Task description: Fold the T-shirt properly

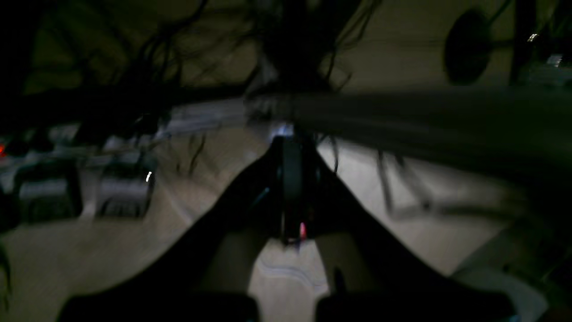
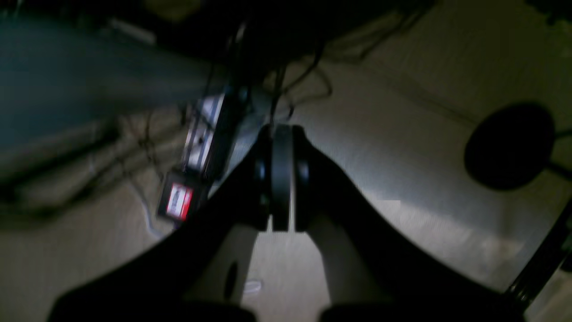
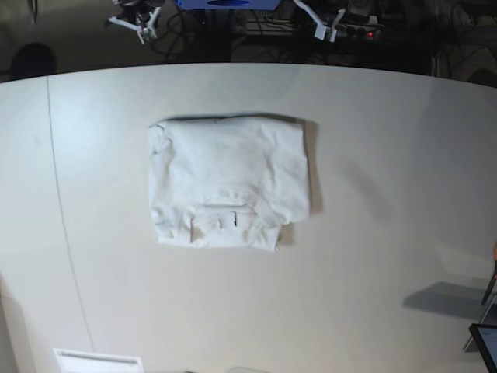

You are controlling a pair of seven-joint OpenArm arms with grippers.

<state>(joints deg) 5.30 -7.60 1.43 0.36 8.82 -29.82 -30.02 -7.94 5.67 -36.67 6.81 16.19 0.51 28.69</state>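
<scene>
I see the T-shirt (image 3: 227, 183) lying folded on the tabletop (image 3: 388, 155), well apart from both end effectors, which sit beyond the tabletop's far edge. In the base view the right end effector (image 3: 142, 29) is at the top, left of centre, and the left end effector (image 3: 321, 29) at the top, just right of centre; the T-shirt lies between them and nearer to me, somewhat closer to the right one's side. Its collar faces the near edge. Neither end effector touches the fabric; both have their jaws together with nothing between them. From the right wrist view, cables (image 2: 286, 85) run over the floor just ahead of that end effector, with a round base (image 2: 509, 145) off to one side.
</scene>
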